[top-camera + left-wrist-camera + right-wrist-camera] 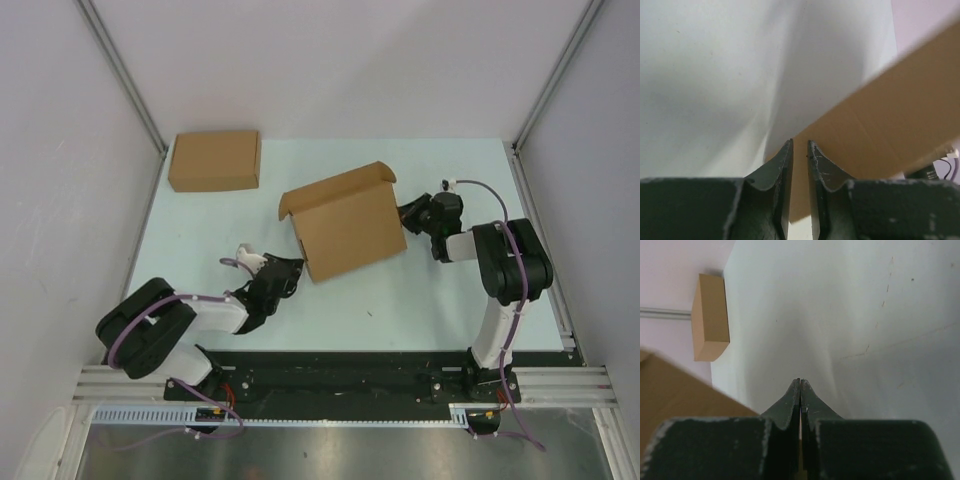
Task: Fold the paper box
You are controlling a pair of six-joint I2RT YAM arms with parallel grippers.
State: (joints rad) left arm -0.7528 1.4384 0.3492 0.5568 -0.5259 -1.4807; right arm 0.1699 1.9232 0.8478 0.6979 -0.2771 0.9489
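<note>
Paper box (345,225) sits about mid-table, nearer the far edge than the near one, skewed so its right end points toward the far right corner. It reads as mostly formed: brown top panel up, a small flap sticking out at its far left corner, and a folded lip along the far edge.

Second flat cardboard box (214,160) is closed and sits at the far left corner of the table (430,300), well apart from the paper box.

Left gripper (290,272) is low over the table, just beside the paper box's near left corner. In the left wrist view the fingers (782,170) stand slightly apart with a narrow gap. Nothing is seen pinched in it, and the cardboard side lies just beyond the tips.

Right gripper (408,215) is at the box's right edge, touching or nearly so. In the right wrist view the fingers (790,405) are pressed together tip to tip. Blurred cardboard fills the lower left of that view; can't tell if any of it is nipped.
</note>
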